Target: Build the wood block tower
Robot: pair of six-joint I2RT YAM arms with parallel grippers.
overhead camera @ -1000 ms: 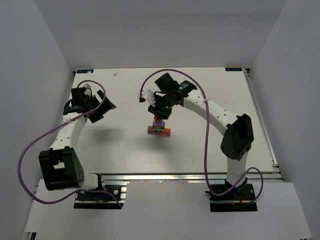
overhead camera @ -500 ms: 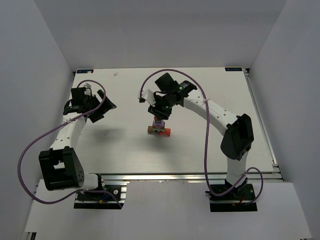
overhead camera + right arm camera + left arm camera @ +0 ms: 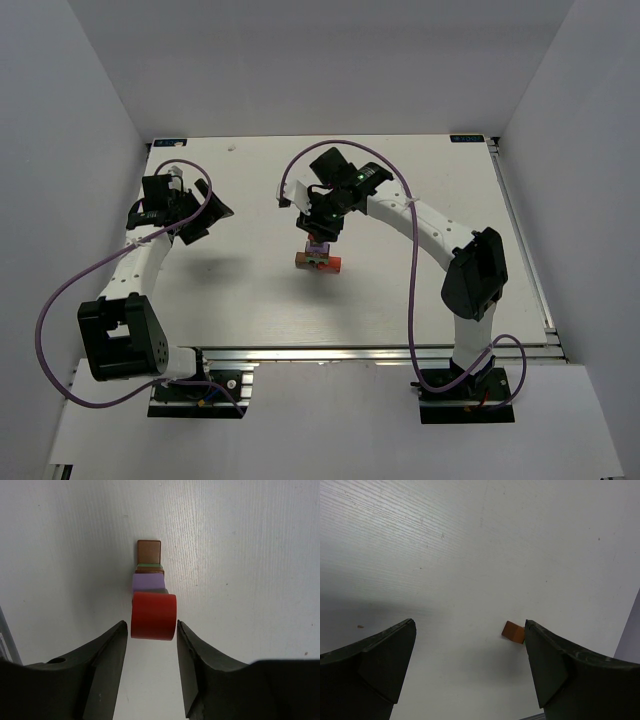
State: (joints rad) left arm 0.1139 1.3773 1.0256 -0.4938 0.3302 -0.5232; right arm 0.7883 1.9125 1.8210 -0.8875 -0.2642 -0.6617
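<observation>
1. The white tabletop (image 3: 250, 295) carries everything. The tower (image 3: 318, 258) stands near its centre.
2. The right arm (image 3: 430, 225) rises from its base at 5 o'clock of the tower and bends in over the middle.
3. The left arm (image 3: 140, 265) stays on its own side, and its hand is well apart from the tower, at about 10 o'clock of it.
4. The right hand (image 3: 151, 627) hangs directly over the tower with a finger on either side of the top piece. It is released. A thin strip of tabletop shows between one finger and the block. The other finger sits just beside the block's edge, and I cannot tell whether it touches.
5. The left hand (image 3: 470, 625) is spread wide with nothing between its fingers, mostly bare tabletop below.
6. In the top view the tower shows brown and orange-red bars lowest, with lilac above them, under the right hand.
7. The red block (image 3: 154, 616) is the topmost piece in the right wrist view.
8. The lilac block (image 3: 148, 581) peeks out at 12 o'clock of the red one, over a thin grey edge.
9. The brown block (image 3: 149, 551) shows farther out at 12 o'clock, with a green sliver between it and the lilac.
10. In the left wrist view an orange-brown piece (image 3: 513, 631) lies on the tabletop, partly hidden by one finger.
</observation>
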